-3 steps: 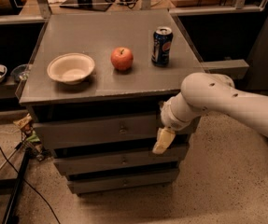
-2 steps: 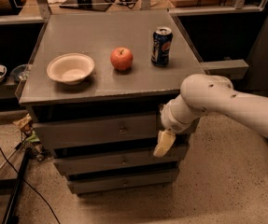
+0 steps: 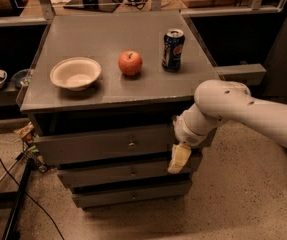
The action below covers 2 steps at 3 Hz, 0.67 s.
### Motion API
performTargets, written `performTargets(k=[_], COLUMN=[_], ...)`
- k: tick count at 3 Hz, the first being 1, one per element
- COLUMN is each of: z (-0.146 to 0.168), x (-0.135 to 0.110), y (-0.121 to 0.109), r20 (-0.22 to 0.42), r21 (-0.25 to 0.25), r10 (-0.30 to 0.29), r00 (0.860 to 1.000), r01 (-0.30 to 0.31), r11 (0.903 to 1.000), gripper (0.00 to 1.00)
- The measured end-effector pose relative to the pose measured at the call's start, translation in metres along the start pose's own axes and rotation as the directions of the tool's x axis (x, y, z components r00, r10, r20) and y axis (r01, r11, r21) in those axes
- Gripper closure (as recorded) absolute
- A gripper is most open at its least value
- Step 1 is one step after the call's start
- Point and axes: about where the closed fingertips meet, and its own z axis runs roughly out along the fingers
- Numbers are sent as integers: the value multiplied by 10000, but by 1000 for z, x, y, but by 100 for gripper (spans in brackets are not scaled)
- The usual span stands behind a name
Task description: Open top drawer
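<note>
The top drawer is the tallest grey front just under the cabinet top, with a small metal knob at its centre. It stands out slightly from the cabinet body, with a dark gap above it. My gripper hangs from the white arm at the drawer's right end, in front of the cabinet's right edge, to the right of the knob and slightly below it. Its pale finger points downward over the second drawer front.
Two shorter grey drawers sit below the top one. On the cabinet top stand a white bowl, a red apple and a blue soda can. Cables and a black stand leg lie on the floor at left.
The gripper and arm have barely moved; the finger sits a touch lower. The drawer front has come out a little further.
</note>
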Motion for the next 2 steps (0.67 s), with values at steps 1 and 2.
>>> performTargets(k=[1,2], z=[-24,-60], x=[5,11], y=[16,40], r20=[225,562], r21=[-71,-62], r10=[496,1165], r00=[9985,9916], r01=[-495,-1163], r11=[9987,9932], gripper=[0,0])
